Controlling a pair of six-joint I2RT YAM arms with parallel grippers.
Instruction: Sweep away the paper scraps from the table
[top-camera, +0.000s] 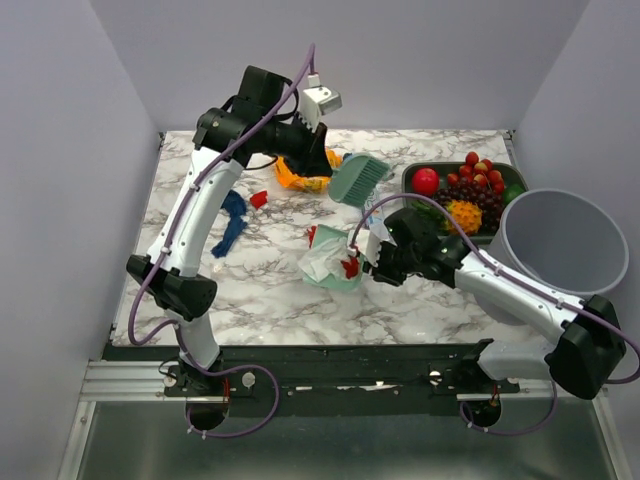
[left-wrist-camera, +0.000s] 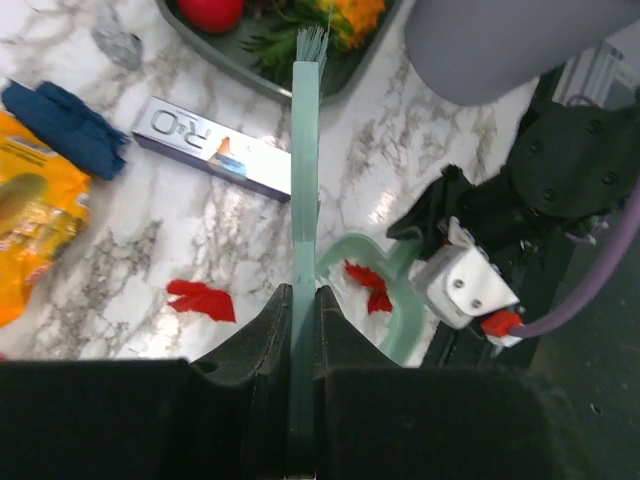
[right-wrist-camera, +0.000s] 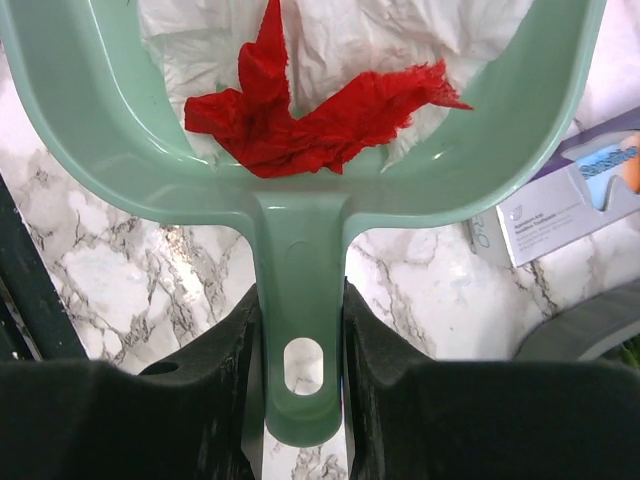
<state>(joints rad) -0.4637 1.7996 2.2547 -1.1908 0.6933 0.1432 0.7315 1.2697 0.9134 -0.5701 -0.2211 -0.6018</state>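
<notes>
My left gripper (top-camera: 318, 157) (left-wrist-camera: 302, 300) is shut on the handle of a pale green brush (top-camera: 358, 178) (left-wrist-camera: 304, 190), held in the air over the back of the table (top-camera: 270, 300). My right gripper (top-camera: 376, 262) (right-wrist-camera: 300, 330) is shut on the handle of a green dustpan (top-camera: 335, 262) (right-wrist-camera: 300, 215) held in the air over mid-table. A red paper scrap (right-wrist-camera: 300, 115) (top-camera: 350, 267) (left-wrist-camera: 370, 282) lies in the pan on white crumpled paper (right-wrist-camera: 350, 40). More red scraps (top-camera: 259, 199) (left-wrist-camera: 203, 298) lie on the table, one (top-camera: 311, 235) beside the pan. Dark blue scraps (top-camera: 232, 222) (left-wrist-camera: 65, 125) lie at the left.
An orange snack bag (top-camera: 305, 180) (left-wrist-camera: 30, 215) lies under the left wrist. A dark tray of fruit (top-camera: 460, 195) sits at the back right, a grey bin (top-camera: 560, 240) (left-wrist-camera: 500, 40) at the right edge. A purple-and-white box (left-wrist-camera: 213, 147) (right-wrist-camera: 570, 195) lies near the dustpan.
</notes>
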